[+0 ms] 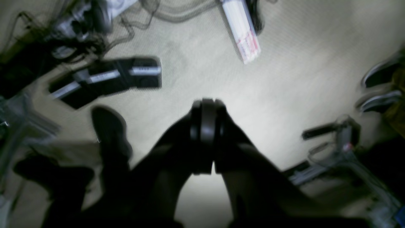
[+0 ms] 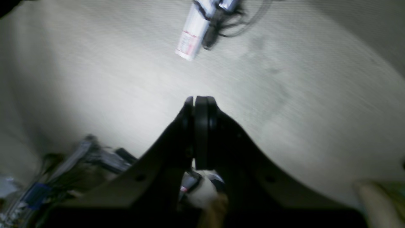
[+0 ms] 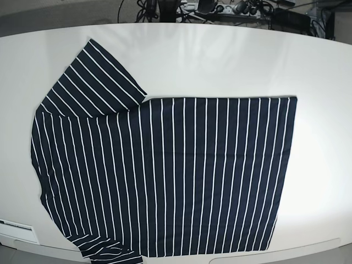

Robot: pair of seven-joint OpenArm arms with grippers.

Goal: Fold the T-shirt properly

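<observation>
Across the counter (image 3: 220, 55), from its left edge toward its right, the T-shirt (image 3: 165, 176) lies spread flat with its long axis running left to right: shoulders and collar end toward the counter's left edge, straight hem (image 3: 283, 170) toward the right. One short sleeve (image 3: 91, 80) fans up toward the far left corner — the other sleeve (image 3: 107, 254) spills over the near edge and is partly cut off. Neither of my arms shows above the cloth in the base view, so I judge both are raised and pulled back, with the shirt below and ahead of me.

My right gripper (image 2: 201, 103) is closed on nothing, its two dark pads pressed together; past it I see only blurred pale floor (image 2: 284, 95) and a white box (image 2: 193, 38), no fabric. By the rig's layout it sits nearer the sleeve end. My left gripper (image 1: 207, 106) is likewise clamped on nothing, over the same floor with dark clutter (image 1: 107, 77) around, and would be nearer the hem.

The fabric is dark navy, nearly black, with thin even white stripes crossing the long axis — a soft, limp knit that looks smooth, with only faint ripples near the shoulder. The counter is white, glossy and rounded.
</observation>
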